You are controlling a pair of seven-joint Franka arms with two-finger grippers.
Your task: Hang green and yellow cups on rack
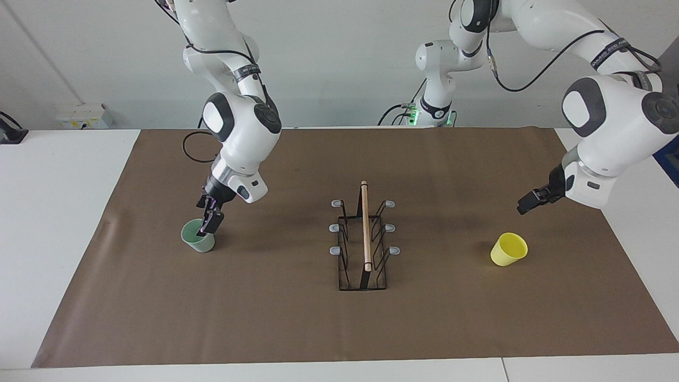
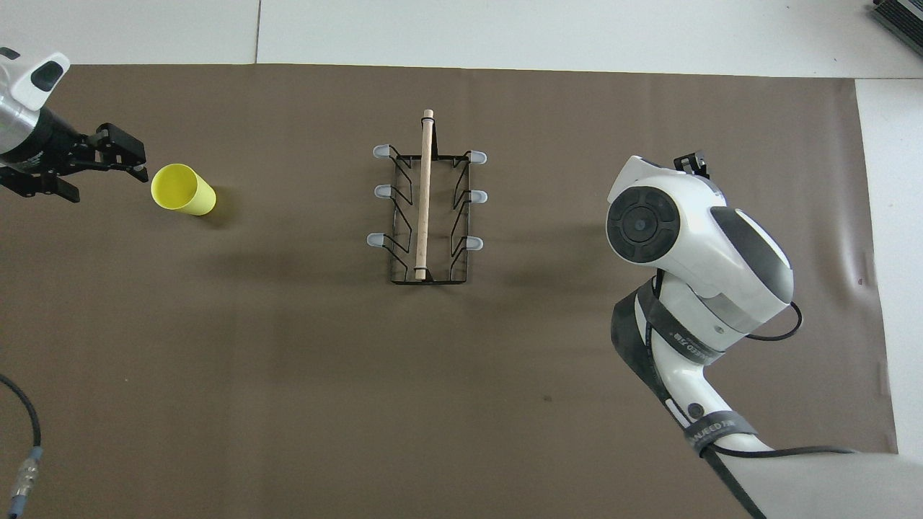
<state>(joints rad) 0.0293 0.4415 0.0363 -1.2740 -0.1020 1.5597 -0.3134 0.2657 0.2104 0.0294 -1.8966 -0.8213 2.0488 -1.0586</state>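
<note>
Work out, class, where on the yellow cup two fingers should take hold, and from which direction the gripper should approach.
Probably the rim wall, from above. The yellow cup stands upright with its mouth open upward, handleless and tapering toward its base, apart from the rack. One finger inside and one outside would pinch the wall near the lip. The left gripper, open and closest to it, suits this.
</note>
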